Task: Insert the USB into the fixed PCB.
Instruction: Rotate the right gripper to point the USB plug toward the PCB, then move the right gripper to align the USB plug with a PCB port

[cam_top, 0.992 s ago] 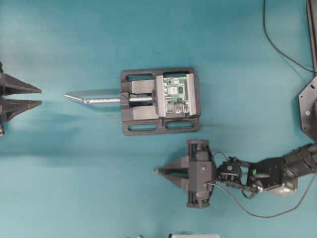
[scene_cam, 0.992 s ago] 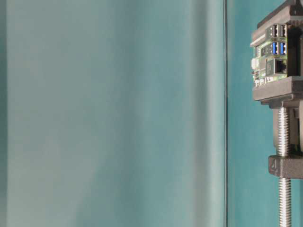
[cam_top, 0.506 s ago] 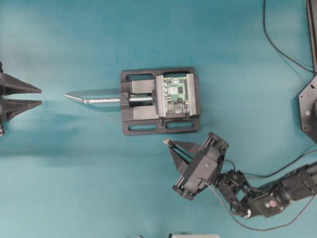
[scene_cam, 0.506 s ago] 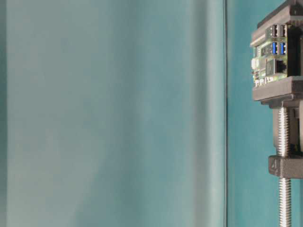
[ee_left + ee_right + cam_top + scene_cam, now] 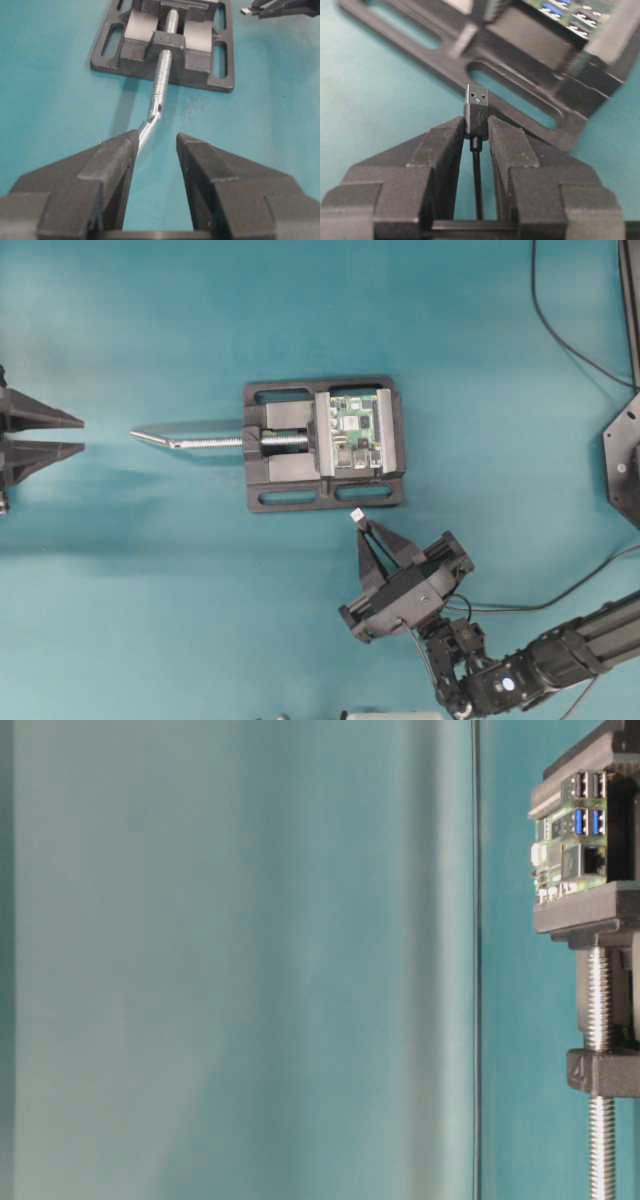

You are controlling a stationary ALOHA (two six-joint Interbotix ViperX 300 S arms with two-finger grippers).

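A plain teal surface (image 5: 150, 590) is filling every view; nothing of the room beyond it is showing. Thin black cables are trailing across its far right side in the overhead view.

A black vise (image 5: 324, 444) is sitting near the middle of the surface, its silver screw handle (image 5: 185, 440) pointing toward the left gripper (image 5: 80, 435). The PCB (image 5: 357, 435) is sitting clamped in the vise: a small green board carrying silver ports and chips. In the table-level view its blue and grey ports (image 5: 585, 805) are facing the camera.

The right gripper (image 5: 358, 523) is pinching the USB (image 5: 476, 116) between its fingertips, the black plug body sitting in the grip and the metal tip sticking out past them. Its thin black cable is running back between the fingers. The USB is hovering just beside the near edge of the vise frame, apart from it and pointing toward the board.

The left gripper is standing wide and holding nothing, well apart from the vise, with the bent end of the screw handle lying in front of its fingers (image 5: 112, 160).
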